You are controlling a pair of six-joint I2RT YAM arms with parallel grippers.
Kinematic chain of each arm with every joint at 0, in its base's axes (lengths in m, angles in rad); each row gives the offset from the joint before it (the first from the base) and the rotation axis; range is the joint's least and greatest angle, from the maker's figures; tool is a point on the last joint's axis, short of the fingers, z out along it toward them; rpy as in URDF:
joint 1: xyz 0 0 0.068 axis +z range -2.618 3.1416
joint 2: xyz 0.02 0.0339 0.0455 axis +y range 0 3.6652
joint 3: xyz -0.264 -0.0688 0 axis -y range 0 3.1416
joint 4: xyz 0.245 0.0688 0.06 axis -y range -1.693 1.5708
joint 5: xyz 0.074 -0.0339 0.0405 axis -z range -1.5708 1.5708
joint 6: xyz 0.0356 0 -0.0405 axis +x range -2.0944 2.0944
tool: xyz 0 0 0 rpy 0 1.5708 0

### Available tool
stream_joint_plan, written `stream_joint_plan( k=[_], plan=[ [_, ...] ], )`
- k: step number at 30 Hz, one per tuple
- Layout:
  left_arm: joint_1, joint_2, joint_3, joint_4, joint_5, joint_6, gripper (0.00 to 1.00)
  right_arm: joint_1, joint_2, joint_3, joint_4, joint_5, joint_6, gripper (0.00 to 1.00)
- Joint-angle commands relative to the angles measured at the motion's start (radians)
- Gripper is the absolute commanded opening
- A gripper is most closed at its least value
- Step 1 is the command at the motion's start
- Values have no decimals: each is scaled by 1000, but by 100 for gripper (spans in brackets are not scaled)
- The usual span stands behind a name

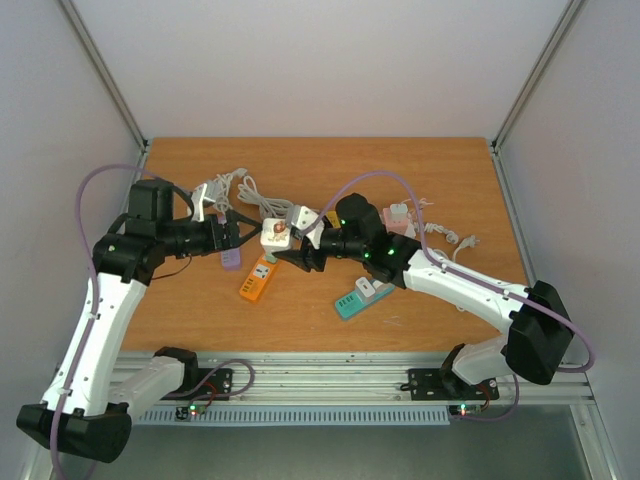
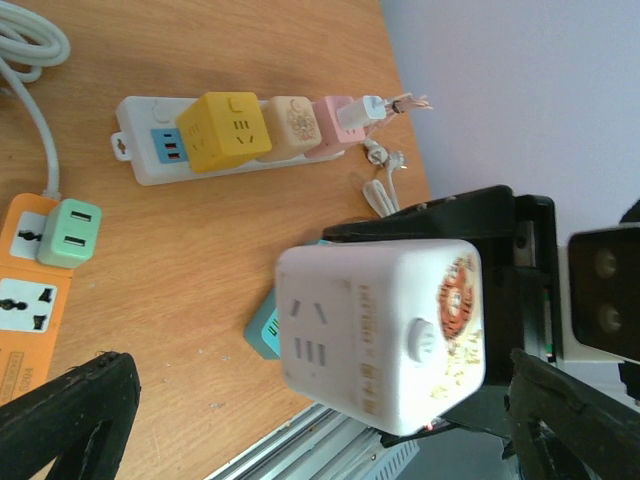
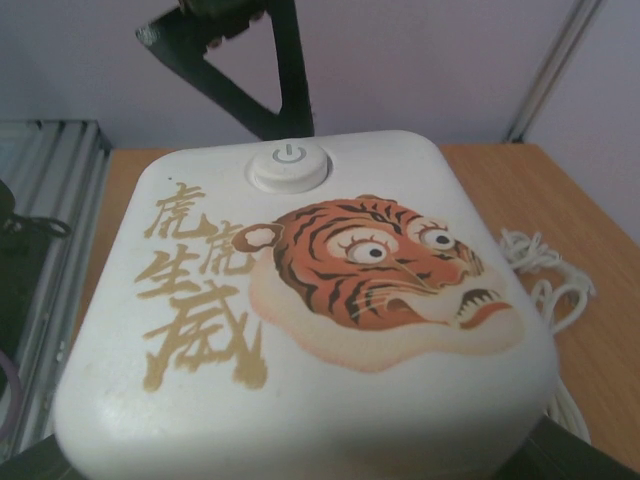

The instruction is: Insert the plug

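Now my right gripper [image 1: 295,246] squeezes one white tiger cube [image 1: 276,236] up over the table [image 1: 450,170], and my left gripper [image 1: 245,233] hangs wide open just beside it. Three bright strips lie below: one purple strip [image 1: 231,258], one orange strip [image 1: 256,279], one teal strip [image 1: 358,298]. Bare wood runs along the far edge.

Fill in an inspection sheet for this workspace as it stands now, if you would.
Surface: wooden table, no damage seen.
Job's things: white tiger cube socket, raised; orange power strip lying flat, green adapter on it.
Clutter: white strip carrying yellow, beige and pink cubes; teal strip; purple item.
Grippers: right gripper shut on the cube socket; left gripper open, facing it.
Cables: white cord bundle at the rear; lavender arm cable.
Surroundings: pale walls; metal rail at the near edge.
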Motion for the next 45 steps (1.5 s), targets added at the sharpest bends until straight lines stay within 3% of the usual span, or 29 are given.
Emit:
stream_joint_plan(
  k=[1,18,45],
  plan=[
    [-21,-16,-29,51,68,33,100,28,26,99,-104,105,-37,34],
    [-98,68,-53,32,-36,59,99,73,77,174,-180,117,-23,41],
    [-121,66,-147,136,66,52,100,73,76,217,-208,56,42,47]
  ],
)
